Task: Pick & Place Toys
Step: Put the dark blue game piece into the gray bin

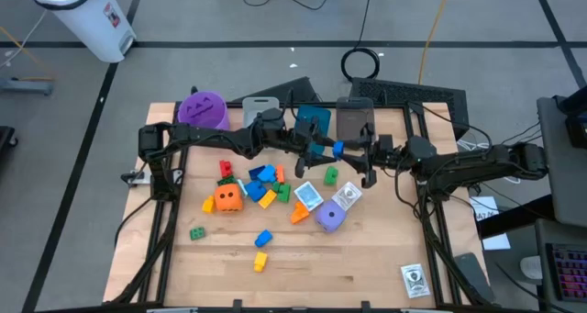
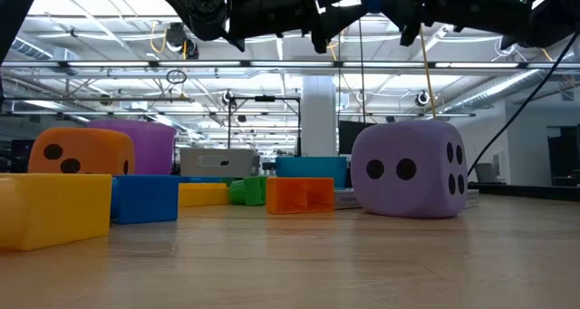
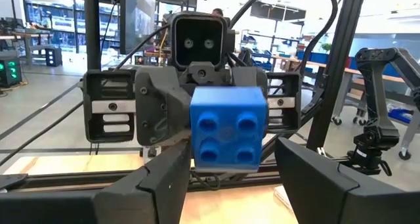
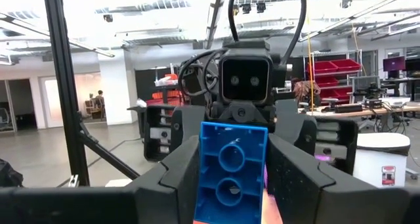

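Observation:
A blue brick (image 1: 338,149) hangs high over the table's middle, where my two arms meet. My right gripper (image 4: 233,159) reaches in from the table's right and is shut on it. My left gripper (image 3: 231,150) comes level from the left and is open, one finger on each side of the brick (image 3: 228,129). There is a gap at one finger; whether the other touches, I cannot tell. On the table below lie an orange die (image 1: 228,198), a purple die (image 1: 330,217), a heap of small bricks (image 1: 261,184) and two printed cards (image 1: 308,195). My right gripper pinches the blue brick's two opposite side walls (image 4: 207,178) between its two fingers. The fingers come level from the table's right. The brick is lifted clear of the table, its hollow underside toward my right wrist and its studs (image 3: 226,124) toward my left gripper.
A purple cup (image 1: 203,109) stands at the far left. A grey bin (image 1: 260,106), a blue bin (image 1: 314,116) and another bin (image 1: 356,118) stand along the far edge. Loose bricks (image 1: 263,238) lie nearer the front, a card (image 1: 415,280) at the near right.

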You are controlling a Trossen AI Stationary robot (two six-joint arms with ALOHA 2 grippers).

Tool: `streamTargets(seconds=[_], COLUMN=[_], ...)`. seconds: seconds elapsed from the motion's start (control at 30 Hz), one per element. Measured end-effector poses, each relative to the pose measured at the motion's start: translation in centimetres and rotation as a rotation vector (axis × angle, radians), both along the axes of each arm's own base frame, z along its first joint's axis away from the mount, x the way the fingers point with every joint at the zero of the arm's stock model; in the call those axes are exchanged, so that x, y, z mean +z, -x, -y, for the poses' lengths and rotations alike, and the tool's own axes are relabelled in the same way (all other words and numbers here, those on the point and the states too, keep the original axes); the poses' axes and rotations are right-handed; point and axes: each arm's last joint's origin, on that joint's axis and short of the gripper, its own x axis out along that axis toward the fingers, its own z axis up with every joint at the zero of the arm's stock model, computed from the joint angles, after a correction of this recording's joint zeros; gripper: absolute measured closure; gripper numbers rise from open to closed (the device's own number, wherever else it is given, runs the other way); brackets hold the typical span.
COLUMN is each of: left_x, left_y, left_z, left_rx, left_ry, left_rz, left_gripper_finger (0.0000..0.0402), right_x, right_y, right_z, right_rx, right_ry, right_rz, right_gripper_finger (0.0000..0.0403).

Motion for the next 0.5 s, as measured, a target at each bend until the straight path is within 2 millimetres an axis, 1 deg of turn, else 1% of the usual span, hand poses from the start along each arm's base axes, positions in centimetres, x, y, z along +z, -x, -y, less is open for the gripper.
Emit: streamTargets(seconds=[0.23,0.5], left_x=[0.3,0.0], left_y=[-0.2,-0.2], left_z=[0.0,-0.1], left_rx=[0.003,0.009], left_ry=[0.007,0.0], left_rz=[-0.007,-0.033], left_gripper_finger=[0.0172,0.0172], right_x=[0.1,0.0], right_y=[-1.3,-1.4], right_z=[0.2,0.2], right_rx=[-0.011,-0.01], right_ry=[0.026,0.023], right_rz=[-0.016,-0.009], right_gripper_finger=[0.0258,0.0255])
